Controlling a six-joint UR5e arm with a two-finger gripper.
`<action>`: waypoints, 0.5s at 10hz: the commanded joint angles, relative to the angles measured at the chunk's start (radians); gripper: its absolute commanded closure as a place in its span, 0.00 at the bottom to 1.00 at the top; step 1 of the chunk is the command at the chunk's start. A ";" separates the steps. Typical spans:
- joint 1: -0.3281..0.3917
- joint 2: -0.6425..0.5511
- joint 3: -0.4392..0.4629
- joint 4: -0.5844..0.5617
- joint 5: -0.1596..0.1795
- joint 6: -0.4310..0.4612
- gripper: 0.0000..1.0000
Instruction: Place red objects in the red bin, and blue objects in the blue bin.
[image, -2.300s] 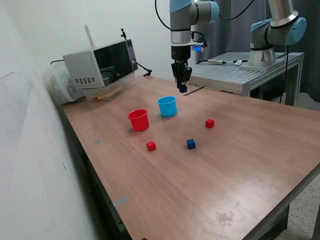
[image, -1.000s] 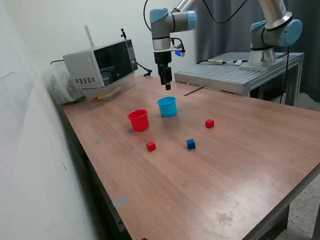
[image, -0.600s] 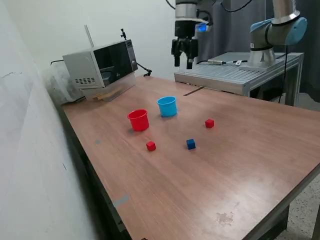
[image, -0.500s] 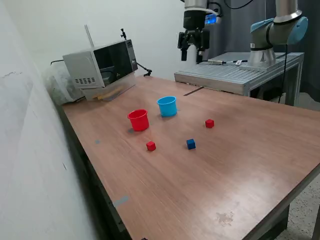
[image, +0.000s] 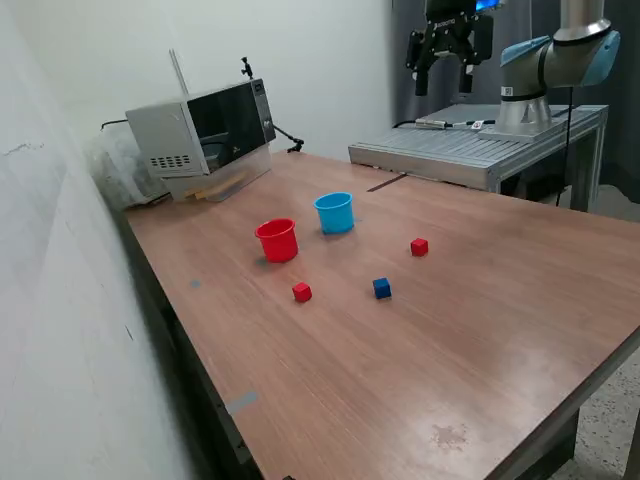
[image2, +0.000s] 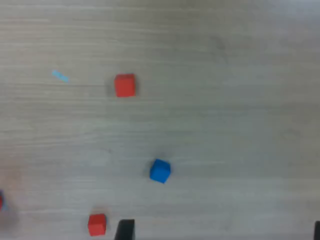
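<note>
My gripper (image: 441, 80) hangs high above the back of the wooden table (image: 480, 330), open and empty. On the table stand the red cup (image: 277, 240) and the light blue cup (image: 335, 213) side by side. One red cube (image: 302, 292) lies in front of the red cup. Another red cube (image: 419, 246) lies toward the exterior view's right of the blue cup. One dark blue cube (image: 382, 288) lies between them. No second blue cube shows. The wrist view shows the blue cube (image2: 160, 170), two red cubes (image2: 125, 85) (image2: 97, 224) and a fingertip (image2: 124, 230) at the picture's edge.
A microwave (image: 200, 125) stands at the back on the exterior view's left. A metal bench (image: 480, 150) carrying a second arm (image: 555, 60) is behind the table on the exterior view's right. A wall runs along the left side.
My gripper held a small blue thing near the blue cup, moved over the cup, then opened. It has since risen and moved to the exterior view's right, empty.
</note>
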 joint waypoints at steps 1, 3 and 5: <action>0.010 0.064 -0.100 0.002 -0.001 0.134 0.00; 0.009 0.203 -0.229 0.002 -0.007 0.196 0.00; 0.009 0.363 -0.333 -0.001 -0.009 0.219 0.00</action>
